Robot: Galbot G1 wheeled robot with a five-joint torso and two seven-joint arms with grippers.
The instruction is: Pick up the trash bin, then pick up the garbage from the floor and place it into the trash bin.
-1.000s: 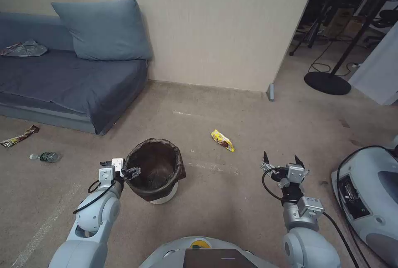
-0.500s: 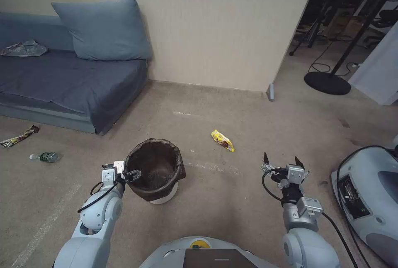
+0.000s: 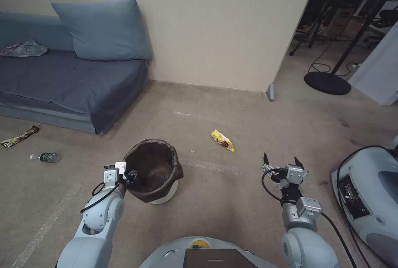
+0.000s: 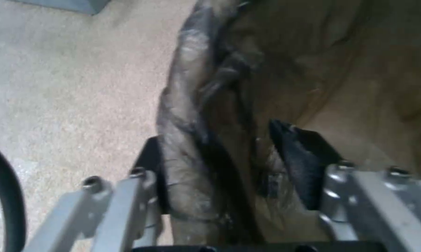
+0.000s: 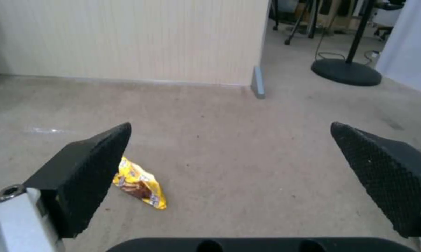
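The trash bin (image 3: 154,167), a small white bucket lined with a dark bag, stands on the carpet just ahead of me. My left gripper (image 3: 129,174) is at its near-left rim. In the left wrist view the lined rim (image 4: 191,140) sits between the two fingers (image 4: 303,161), one outside and one inside, closing on it. Garbage lies around: a yellow wrapper (image 3: 222,140) (image 5: 139,183), a small clear bottle (image 3: 44,157) and a dark wrapper (image 3: 19,136). My right gripper (image 3: 282,161) (image 5: 229,175) hovers open over bare carpet, in front and to the right of the yellow wrapper.
A blue sofa (image 3: 70,81) with a pillow (image 3: 103,29) and a crumpled grey piece (image 3: 23,48) fills the left. The wall (image 3: 215,27) ends at a corner post (image 3: 270,91). A round stand base (image 3: 327,82) and a white machine (image 3: 373,201) are on the right.
My left gripper moved down over the bin's rim, and is now closing on it with one finger inside the bin. The bin's rim shifted slightly left. The right arm stayed still.
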